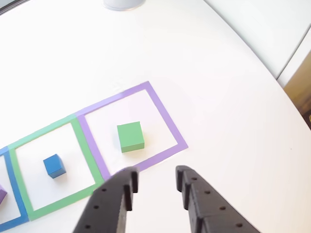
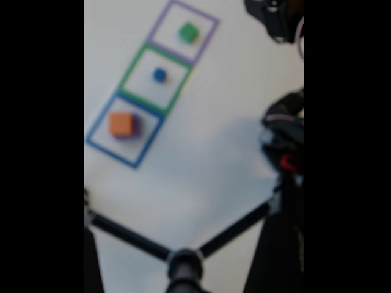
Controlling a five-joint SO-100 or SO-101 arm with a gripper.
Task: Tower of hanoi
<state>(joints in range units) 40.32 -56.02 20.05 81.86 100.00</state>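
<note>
Nearest the lens in the other view: the gripper [image 1: 156, 183], two black perforated fingers rising from the bottom edge, spread apart w/ bare white table [image 1: 228, 97] showing between the tips, nothing held. The tips sit just below the lower border of the purple square outline [image 1: 167, 116].

L to R in that view: a sliver of the purple block [image 1: 2, 195] at the left edge, inside the blue square outline [image 1: 10, 213]. Next, the blue cube [image 1: 54, 165], resting roughly centred in the green square outline [image 1: 46, 130], apart from its borders. Then the green block [image 1: 130, 137] lying flat inside the purple outline, a bit left of centre, not touching the tape. The three outlines share borders in a row. A grey rounded object at the top edge is cut off, can't tell what it is.

Fixed view is blurred. L to R: the orange block [image 2: 121, 124] sits on top of the purple block [image 2: 131, 132] in the blue outline [image 2: 98, 145]; blue cube [image 2: 159, 74] in the green outline [image 2: 135, 57]; green block [image 2: 187, 32] in the purple outline [image 2: 204, 39]. Dark arm parts [image 2: 284, 140] along the right side, well apart from the blocks. A black Y-shaped stand [image 2: 183, 262] crosses the bottom.
</note>
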